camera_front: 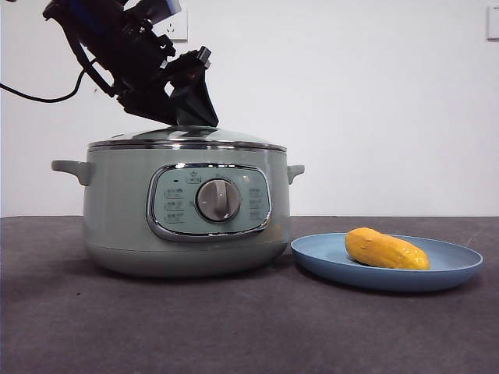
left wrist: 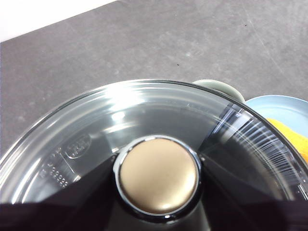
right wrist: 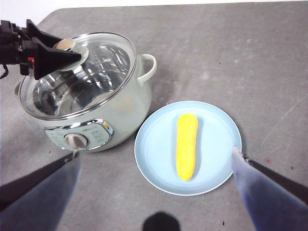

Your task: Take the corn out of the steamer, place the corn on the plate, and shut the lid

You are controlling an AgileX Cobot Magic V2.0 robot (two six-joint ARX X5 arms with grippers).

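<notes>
**Lid seated on steamer, corn on plate**

A dark grey table (right wrist: 269, 57) runs back to a plain white wall (camera_front: 374, 101); bare surface lies open in front of and beside the vessels. The steamer (camera_front: 187, 210) stands with its control panel facing the front camera. The lid (right wrist: 79, 72) rests on its rim, chrome edge level all round in the front view. The left gripper (camera_front: 191, 109) reaches down from above; its jaws flank the lid knob (left wrist: 159, 175), though whether they are pressed against it cannot be told. The plate (camera_front: 456, 269) sits just beside the steamer, their edges close but apart. The corn (right wrist: 186, 146) lies lengthwise near the plate's centre, clear of its rim. The right gripper (right wrist: 154, 161) hovers high off to the near side of the plate, jaws spread wide, holding nothing.
</notes>
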